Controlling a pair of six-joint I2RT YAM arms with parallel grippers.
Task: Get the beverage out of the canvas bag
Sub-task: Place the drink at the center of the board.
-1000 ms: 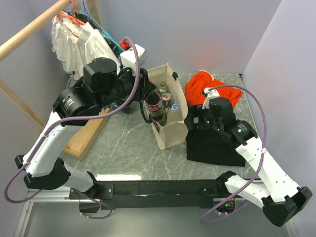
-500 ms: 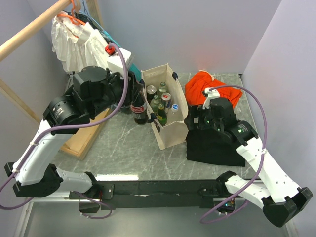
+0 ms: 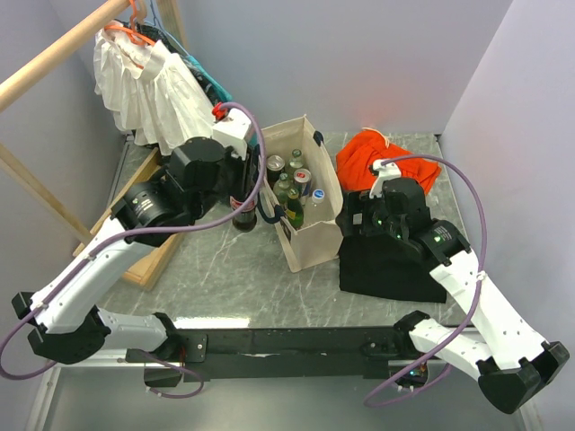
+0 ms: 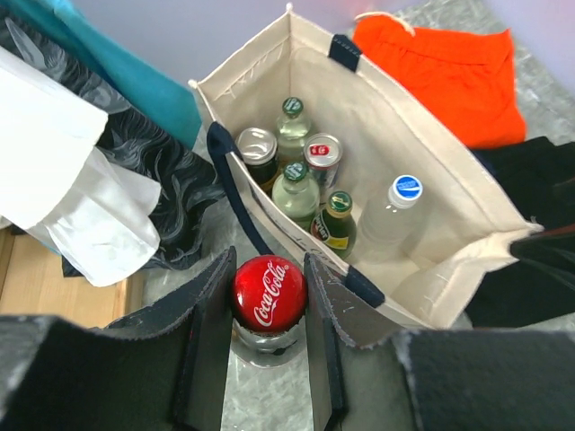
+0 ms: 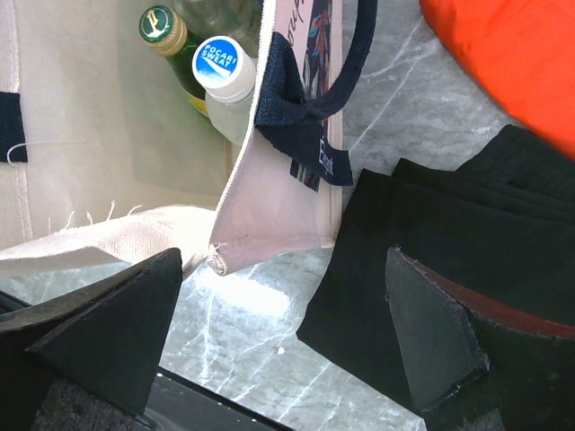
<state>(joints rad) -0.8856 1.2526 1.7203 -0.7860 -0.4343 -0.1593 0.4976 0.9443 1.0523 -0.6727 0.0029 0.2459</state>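
Pale lilac walls (image 3: 359,63) close in a grey marble table (image 3: 234,278). At the far left a white garment (image 3: 144,81) is hung from a wooden rail (image 3: 54,58), and a wooden board (image 3: 153,256) is laid at the left edge of the table.

The canvas bag (image 3: 312,242) is placed upright near the middle of the table with its mouth open. Inside it two cans (image 4: 256,144), several green bottles (image 4: 296,180) and a clear bottle (image 4: 400,202) with a blue and white cap are stood close together.

The cola bottle (image 4: 269,296), with a red cap, is found outside the bag, just beside its left wall and next to a black strap handle (image 4: 234,189). It is kept upright. The left gripper (image 4: 269,274) is closed tightly on the neck of this bottle, one finger (image 4: 211,341) pressed on each side just under the cap. Whether the base of the bottle is touching the table cannot be told.

The right gripper (image 5: 286,269) is held well above the table at the near right corner of the bag, above a black cloth (image 5: 431,224). Its jaws are spread wide apart and nothing is held between them. Whether the bag fabric is touched by them cannot be told.

An orange cloth (image 3: 386,157) is laid at the far right, near the bag.
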